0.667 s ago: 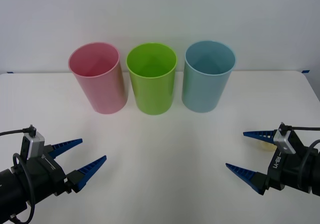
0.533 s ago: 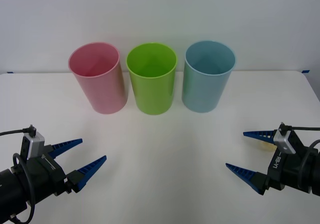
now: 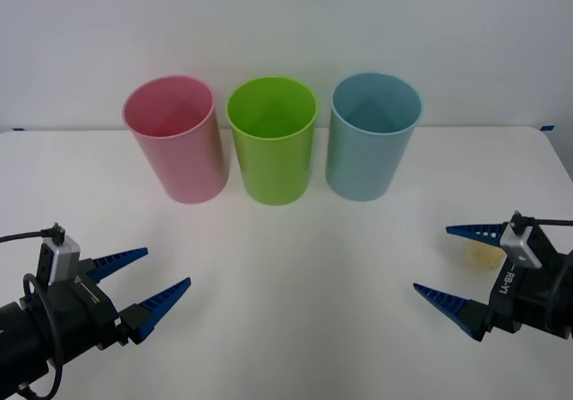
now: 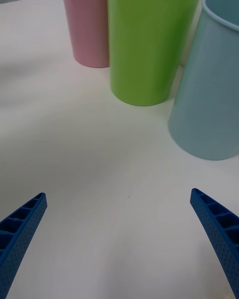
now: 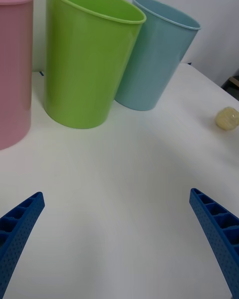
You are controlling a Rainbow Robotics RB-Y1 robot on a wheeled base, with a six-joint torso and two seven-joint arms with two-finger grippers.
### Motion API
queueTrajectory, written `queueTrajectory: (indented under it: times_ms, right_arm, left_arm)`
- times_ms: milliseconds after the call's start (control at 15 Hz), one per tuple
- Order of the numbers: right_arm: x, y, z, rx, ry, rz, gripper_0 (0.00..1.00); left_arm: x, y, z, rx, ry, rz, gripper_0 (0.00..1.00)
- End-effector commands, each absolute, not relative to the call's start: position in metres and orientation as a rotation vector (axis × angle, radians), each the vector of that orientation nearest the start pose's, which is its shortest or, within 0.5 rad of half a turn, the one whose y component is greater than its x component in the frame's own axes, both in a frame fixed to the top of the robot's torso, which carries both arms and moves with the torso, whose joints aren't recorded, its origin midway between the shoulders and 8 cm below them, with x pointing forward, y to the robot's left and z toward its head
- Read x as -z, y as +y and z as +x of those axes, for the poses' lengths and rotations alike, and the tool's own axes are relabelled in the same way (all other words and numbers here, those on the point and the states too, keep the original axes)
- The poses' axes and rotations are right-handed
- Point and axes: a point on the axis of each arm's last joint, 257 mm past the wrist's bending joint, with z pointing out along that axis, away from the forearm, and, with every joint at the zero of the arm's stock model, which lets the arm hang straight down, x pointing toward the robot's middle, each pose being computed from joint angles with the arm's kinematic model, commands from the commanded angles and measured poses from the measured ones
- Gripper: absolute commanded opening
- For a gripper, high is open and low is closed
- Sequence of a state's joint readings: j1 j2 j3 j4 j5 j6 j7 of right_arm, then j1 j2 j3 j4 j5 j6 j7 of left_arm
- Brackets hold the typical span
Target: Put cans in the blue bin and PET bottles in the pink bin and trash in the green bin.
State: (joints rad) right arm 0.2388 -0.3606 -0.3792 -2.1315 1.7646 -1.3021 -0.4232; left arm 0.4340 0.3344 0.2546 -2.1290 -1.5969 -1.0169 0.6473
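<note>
Three round bins stand in a row at the back of the white table: the pink bin (image 3: pixel 175 138) on the left, the green bin (image 3: pixel 271 139) in the middle, the blue bin (image 3: pixel 372 135) on the right. The trash (image 3: pixel 484 255), a small pale yellow lumpy ball, lies on the table at the right, partly hidden behind my right arm; the left wrist view also catches the trash (image 5: pixel 227 118). My right gripper (image 3: pixel 452 264) is open beside the ball, which sits just behind its far finger. My left gripper (image 3: pixel 147 277) is open at the front left, holding nothing.
The right wrist view faces the green bin (image 4: pixel 152 37), with the pink bin (image 4: pixel 87 22) and blue bin (image 4: pixel 214 87) on either side. The left wrist view faces the green bin (image 5: pixel 82 55) and blue bin (image 5: pixel 157 52). Bare table (image 3: pixel 295 275) lies between the grippers.
My right gripper has drawn back toward the right edge of the front view, uncovering more of the yellow ball. The left arm and the bins have not moved.
</note>
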Motion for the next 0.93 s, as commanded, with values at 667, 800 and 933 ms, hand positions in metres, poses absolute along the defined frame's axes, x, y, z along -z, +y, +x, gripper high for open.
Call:
queueTrajectory:
  times_ms: [667, 800, 933]
  right_arm:
    - [0.159, -0.307, 0.357, -0.126, 2.091, -0.839, 1.00]
    - [0.159, -0.324, 0.365, -0.069, 2.161, -0.762, 1.00]
    - [0.164, -0.339, 0.367, -0.022, 2.246, -0.690, 1.00]
  left_arm:
    - [0.212, 0.202, 0.344, 0.663, 1.832, 0.493, 1.00]
    - [0.212, 0.202, 0.344, 0.663, 1.832, 0.493, 1.00]
    - [0.212, 0.202, 0.344, 0.663, 1.832, 0.493, 1.00]
